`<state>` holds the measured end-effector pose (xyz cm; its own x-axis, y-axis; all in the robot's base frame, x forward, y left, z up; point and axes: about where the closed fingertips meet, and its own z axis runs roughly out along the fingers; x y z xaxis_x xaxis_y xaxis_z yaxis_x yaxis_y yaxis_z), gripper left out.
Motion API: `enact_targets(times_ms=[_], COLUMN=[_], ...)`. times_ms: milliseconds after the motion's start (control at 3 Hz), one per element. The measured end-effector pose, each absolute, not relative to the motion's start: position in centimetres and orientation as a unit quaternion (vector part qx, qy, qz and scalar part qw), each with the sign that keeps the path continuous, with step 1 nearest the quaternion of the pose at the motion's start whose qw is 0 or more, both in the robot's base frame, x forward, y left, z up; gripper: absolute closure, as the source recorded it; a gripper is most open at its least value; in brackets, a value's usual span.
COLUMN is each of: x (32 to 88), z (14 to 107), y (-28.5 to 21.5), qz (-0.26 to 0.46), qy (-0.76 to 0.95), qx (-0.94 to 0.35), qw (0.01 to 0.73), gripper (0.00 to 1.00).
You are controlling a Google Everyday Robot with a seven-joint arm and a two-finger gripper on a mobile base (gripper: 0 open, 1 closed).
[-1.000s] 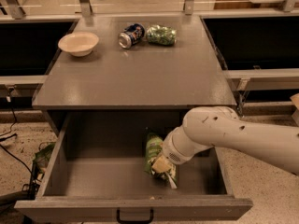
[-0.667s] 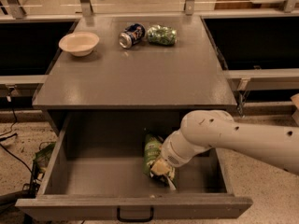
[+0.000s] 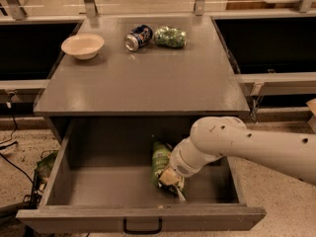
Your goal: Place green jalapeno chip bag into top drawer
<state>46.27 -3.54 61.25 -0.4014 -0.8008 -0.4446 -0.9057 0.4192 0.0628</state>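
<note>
Below the table's [image 3: 143, 78] front edge, at 6 o'clock, the drawer [image 3: 59, 181] stands pulled out. The chip bag [image 3: 160, 159] sits inside it, just right of centre, its lower end at the tool [image 3: 173, 181], which reaches in from 3 o'clock; I cannot tell whether the tool is clamped on it. Bare drawer floor spreads toward 9 o'clock. A bowl [image 3: 82, 45] sits at 10 o'clock, and a can [image 3: 138, 37] and a packet [image 3: 170, 37] near the 12 o'clock edge.
</note>
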Motion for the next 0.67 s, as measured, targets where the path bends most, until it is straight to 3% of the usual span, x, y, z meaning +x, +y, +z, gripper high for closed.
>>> enact_targets(times_ms=[667], x=[46.27], z=[61.25], y=[-3.54], qz=[0.149], qy=[0.824], qx=[-0.518], qw=[0.176], gripper=[0.34])
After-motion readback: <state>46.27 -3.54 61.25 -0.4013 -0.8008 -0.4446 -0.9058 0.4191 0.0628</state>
